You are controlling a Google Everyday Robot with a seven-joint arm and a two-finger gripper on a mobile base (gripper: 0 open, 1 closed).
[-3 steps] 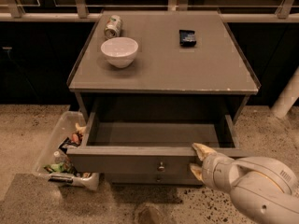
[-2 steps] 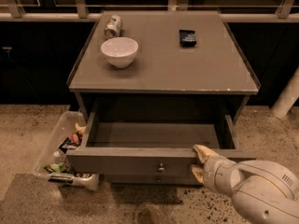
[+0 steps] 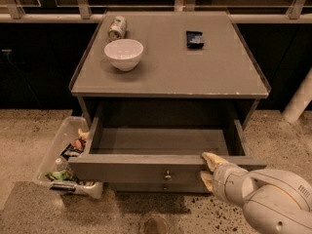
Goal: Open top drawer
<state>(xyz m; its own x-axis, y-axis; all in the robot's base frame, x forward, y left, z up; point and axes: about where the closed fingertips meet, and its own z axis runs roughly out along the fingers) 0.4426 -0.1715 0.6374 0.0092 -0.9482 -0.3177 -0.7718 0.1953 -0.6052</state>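
Nearest, the robot's pale arm comes in from the bottom right corner, and the gripper [image 3: 210, 169] sits at the right end of the top drawer's [image 3: 131, 168] front panel. Its fingers [image 3: 214, 159] are closed and hold the panel's top edge between them. The upper one lies across the panel's top rim and the lower one rests against the outer face, well right of the small knob [image 3: 167, 174].

The top drawer stands pulled far out from under the surface [image 3: 185, 74], its grey box bare inside, so the task looks close to done. To finish well, any remaining pull should run straight back along the slides. A hold this far off centre could skew the box, so it should go slowly and stop before the drawer leaves its rails.

A sliver of a lower drawer front [image 3: 146, 187] shows beneath. On the floor to the left is a clear bin [image 3: 52, 152] of snack packets. Farther back on the surface, a white bowl [image 3: 124, 53] sits towards the left edge, a can [image 3: 117, 27] lies at the far left corner, and a dark packet [image 3: 195, 39] lies near the far edge.
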